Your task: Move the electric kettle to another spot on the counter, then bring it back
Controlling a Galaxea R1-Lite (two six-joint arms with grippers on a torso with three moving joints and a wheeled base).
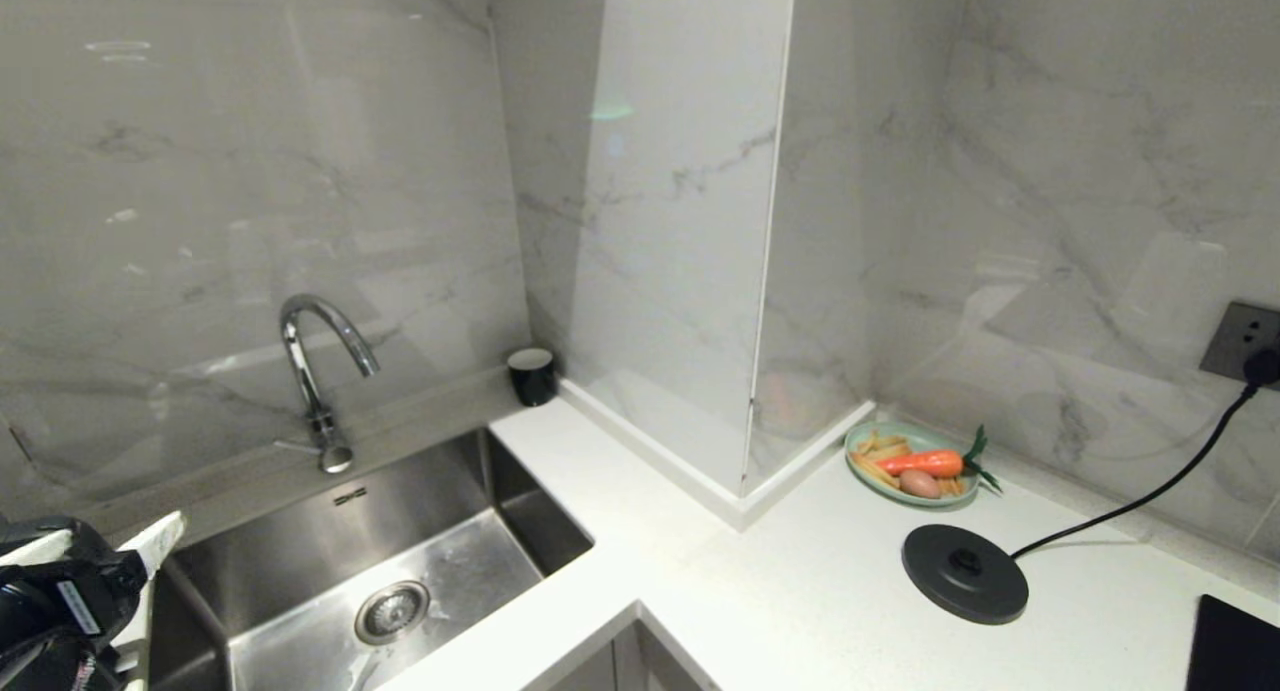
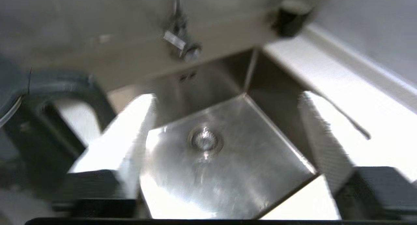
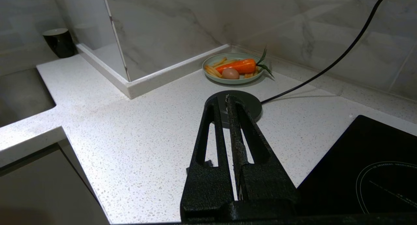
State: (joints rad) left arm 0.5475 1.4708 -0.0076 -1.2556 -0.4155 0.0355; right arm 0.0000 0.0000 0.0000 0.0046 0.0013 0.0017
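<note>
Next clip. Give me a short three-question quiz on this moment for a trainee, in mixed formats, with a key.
1. True or false: the electric kettle stands on the base disc.
2. In its wrist view, what shows between the open fingers of the left gripper? A) a cutting board B) the sink C) a drawer
3. Fill in: the fingers of the right gripper, above the counter, are ____.
Key: 1 false, the disc is bare; 2 B; 3 shut.

Left gripper (image 1: 120, 571): black body, white label, white-wrapped fingers (image 2: 127, 133); right gripper (image 3: 226, 99): rough matte-black slotted fingers (image 3: 242, 143) on black block.
</note>
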